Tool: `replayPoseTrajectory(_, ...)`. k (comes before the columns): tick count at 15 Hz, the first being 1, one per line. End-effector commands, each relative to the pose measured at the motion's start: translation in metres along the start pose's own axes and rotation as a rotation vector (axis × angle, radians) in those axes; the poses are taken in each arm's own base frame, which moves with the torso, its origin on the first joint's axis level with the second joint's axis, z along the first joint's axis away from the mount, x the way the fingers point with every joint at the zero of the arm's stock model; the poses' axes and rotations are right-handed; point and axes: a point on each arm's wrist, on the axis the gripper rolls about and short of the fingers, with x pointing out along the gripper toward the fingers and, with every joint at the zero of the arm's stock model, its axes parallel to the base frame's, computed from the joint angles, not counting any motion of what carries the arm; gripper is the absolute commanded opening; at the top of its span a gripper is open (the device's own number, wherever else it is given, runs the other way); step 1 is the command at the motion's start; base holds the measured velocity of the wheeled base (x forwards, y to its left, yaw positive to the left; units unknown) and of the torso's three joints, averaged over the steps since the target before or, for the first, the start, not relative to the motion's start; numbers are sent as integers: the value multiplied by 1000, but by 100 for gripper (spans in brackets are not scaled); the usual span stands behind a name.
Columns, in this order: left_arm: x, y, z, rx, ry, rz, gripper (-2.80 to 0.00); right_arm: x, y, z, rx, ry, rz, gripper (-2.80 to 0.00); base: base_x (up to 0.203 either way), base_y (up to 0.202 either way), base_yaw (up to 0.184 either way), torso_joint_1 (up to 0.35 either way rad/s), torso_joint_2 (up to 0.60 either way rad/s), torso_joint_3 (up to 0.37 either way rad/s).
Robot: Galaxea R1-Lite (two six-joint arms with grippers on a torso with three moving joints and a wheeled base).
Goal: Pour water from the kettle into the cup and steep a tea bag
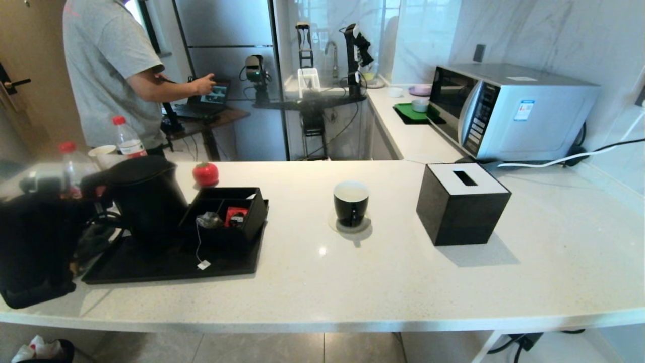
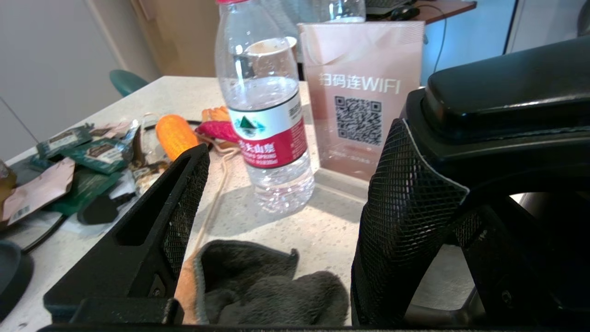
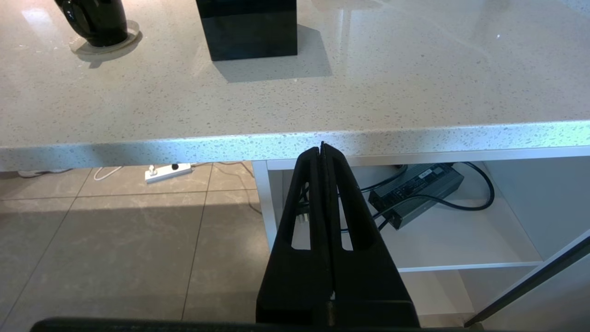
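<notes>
The matte black kettle [image 1: 146, 196] stands at the left end of a black tray [image 1: 151, 264]. My left gripper [image 1: 91, 190] is open at its handle side. In the left wrist view the kettle [image 2: 507, 115] lies just outside one mesh-padded finger [image 2: 405, 216], and nothing is held between the two. The tea bag [image 1: 209, 220] lies in a black box [image 1: 252, 222] on the tray, its string running down to a white tag [image 1: 203, 264]. The black cup [image 1: 351, 201] with a white inside stands on a coaster mid-counter. My right gripper [image 3: 321, 146] is shut and empty below the counter's front edge.
A black tissue box [image 1: 461, 201] stands right of the cup, with a microwave [image 1: 509, 108] behind it. Water bottles [image 2: 265, 115], a WIFI sign [image 2: 364, 92], a grey cloth [image 2: 267, 286] and packets crowd the left. A red tomato-shaped object [image 1: 205, 174] sits behind the box. A person stands at the back left.
</notes>
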Motion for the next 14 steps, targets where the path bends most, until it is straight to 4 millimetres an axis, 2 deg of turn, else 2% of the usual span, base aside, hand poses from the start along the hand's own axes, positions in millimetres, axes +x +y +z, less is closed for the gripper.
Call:
replayPoseTrajectory(1,1,-2,4,0,-32,-1,0,0,0,0,0,2,0,-280,0,0,0,0,0,0)
replayPoseTrajectory(14,13,-2,1,-2,-61,2,0,0,0,0,1,2,0,-280,0,0,0,0,0,0)
